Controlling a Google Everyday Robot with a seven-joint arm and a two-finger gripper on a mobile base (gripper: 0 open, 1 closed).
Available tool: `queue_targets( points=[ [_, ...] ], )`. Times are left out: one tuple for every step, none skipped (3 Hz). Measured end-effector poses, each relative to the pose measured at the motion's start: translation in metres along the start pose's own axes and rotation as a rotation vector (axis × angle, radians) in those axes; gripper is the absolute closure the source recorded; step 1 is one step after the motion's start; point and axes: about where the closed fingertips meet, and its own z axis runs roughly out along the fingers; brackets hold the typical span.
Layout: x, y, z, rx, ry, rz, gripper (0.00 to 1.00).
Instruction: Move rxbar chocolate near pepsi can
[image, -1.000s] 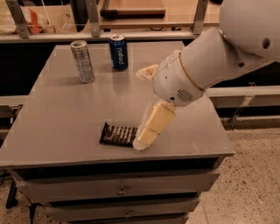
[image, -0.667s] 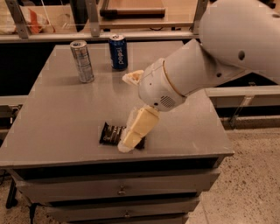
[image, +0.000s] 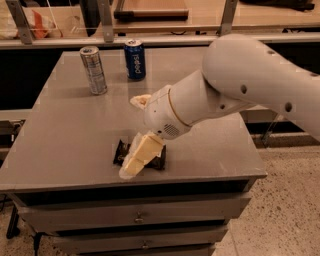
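The rxbar chocolate (image: 120, 151) lies flat near the front edge of the grey table (image: 70, 130). It is a dark wrapped bar, and its middle is hidden. My gripper (image: 134, 137) hangs from the big white arm (image: 240, 85) right over the bar. It is open, with one pale finger (image: 141, 152) lying across the bar and the other finger (image: 140, 100) farther back. The bar rests on the table and is not lifted. The pepsi can (image: 135, 59), dark blue with a silver top, stands upright at the far side of the table, well away from the bar.
A taller slim silver-grey can (image: 94, 70) stands left of the pepsi can. The table has drawers (image: 140, 217) below its front edge. A shelf rail with clutter (image: 40, 22) runs behind the table. A speckled floor lies to the right.
The arm has swung left and toward the front edge. The gripper has come from the bar's right end to lie over its middle. The bar and both cans have not moved.
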Motion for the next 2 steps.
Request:
queue_targets(
  points=[
    [0.024, -0.009, 0.013, 0.005, 0.002, 0.017, 0.00],
    [0.035, -0.011, 0.012, -0.006, 0.000, 0.013, 0.00]
  ],
)
